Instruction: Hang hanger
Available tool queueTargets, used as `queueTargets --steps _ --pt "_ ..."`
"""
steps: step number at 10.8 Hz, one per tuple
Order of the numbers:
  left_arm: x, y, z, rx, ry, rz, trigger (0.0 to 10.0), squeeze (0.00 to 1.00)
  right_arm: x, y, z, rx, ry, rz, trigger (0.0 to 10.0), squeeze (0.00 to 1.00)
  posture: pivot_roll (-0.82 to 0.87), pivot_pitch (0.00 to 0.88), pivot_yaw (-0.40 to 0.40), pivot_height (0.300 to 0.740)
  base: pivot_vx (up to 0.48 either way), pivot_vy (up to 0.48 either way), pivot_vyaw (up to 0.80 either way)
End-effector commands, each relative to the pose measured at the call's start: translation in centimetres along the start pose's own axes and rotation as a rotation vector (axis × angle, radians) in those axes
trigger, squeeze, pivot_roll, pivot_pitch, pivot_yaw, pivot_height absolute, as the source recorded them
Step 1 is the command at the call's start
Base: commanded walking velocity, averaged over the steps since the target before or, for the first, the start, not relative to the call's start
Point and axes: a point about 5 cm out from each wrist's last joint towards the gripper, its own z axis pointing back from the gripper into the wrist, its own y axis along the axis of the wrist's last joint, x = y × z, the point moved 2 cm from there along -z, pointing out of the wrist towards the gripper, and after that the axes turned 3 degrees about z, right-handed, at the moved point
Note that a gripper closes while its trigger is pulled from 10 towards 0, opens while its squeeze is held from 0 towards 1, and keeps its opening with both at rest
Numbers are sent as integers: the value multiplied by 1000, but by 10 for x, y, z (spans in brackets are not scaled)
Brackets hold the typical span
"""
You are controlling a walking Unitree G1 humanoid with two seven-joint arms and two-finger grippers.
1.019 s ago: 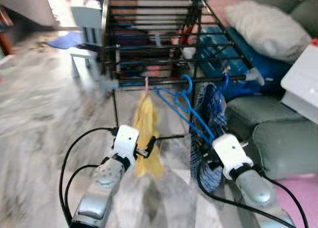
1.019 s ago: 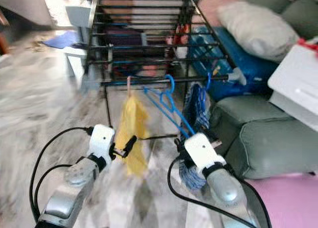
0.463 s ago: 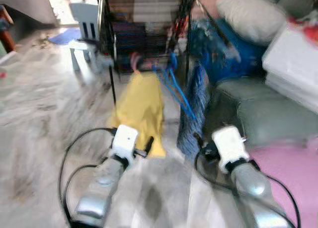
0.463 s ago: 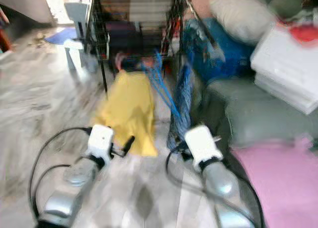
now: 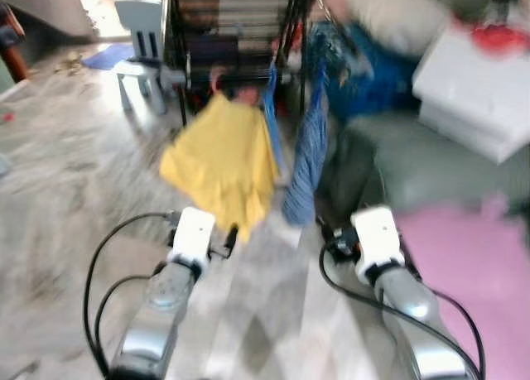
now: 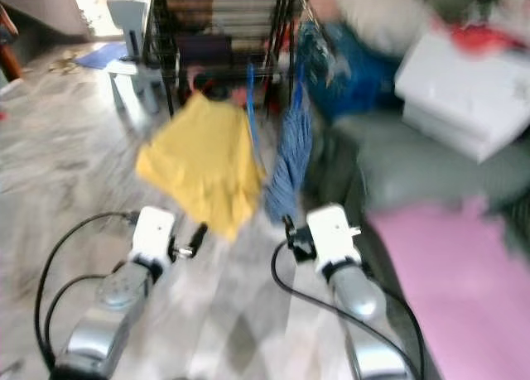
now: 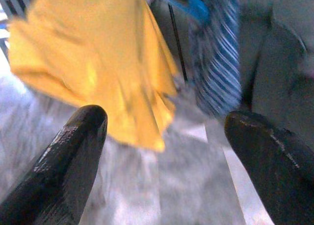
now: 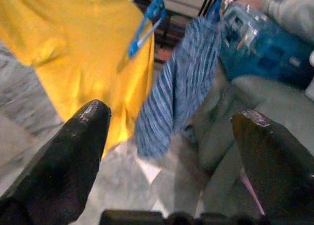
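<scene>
Hanger [image 5: 271, 98]: blue, on rack [image 5: 232, 32] front rail between yellow cloth [image 5: 222, 165] and striped cloth [image 5: 308, 148] | light, stiff, slippery; grip its neck | your left gripper [image 7: 162, 132], right gripper [image 8: 171, 127]: fingers spread, empty

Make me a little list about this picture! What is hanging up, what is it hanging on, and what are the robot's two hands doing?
rack: black wire drying rack, at the far end of the marble floor
hanging things: yellow cloth, blue hanger with nothing on it, blue striped cloth
beside the rack: grey-green sofa on the robot's right
left gripper: open, holding nothing, pointed at the yellow cloth
right gripper: open, holding nothing, pointed at the striped cloth
picture quality: blurry, so small details are hard to tell
</scene>
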Motion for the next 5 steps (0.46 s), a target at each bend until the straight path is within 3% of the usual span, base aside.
queueTargets --steps 1,2,3,4,5 --pt "-8 4 2 23 55 -21 10000 0 1 4 -4 23 9 -15 10000 0 -14 18 -27 740 0 0 0" --pt "-15 5 5 38 99 -11 10000 0 -2 7 -7 38 27 2 10000 0 -7 19 -28 740 0 0 0" --pt "-21 8 7 57 144 -4 10000 0 -6 10 -9 55 47 21 10000 0 0 22 -27 740 0 0 800" --pt "-23 12 5 71 165 -6 10000 0 -11 14 -12 78 79 42 10000 471 3 29 -31 740 0 0 800" --pt "-24 19 5 94 174 -4 10000 0 -11 18 -15 93 84 53 10000 235 12 50 -28 740 0 0 800"
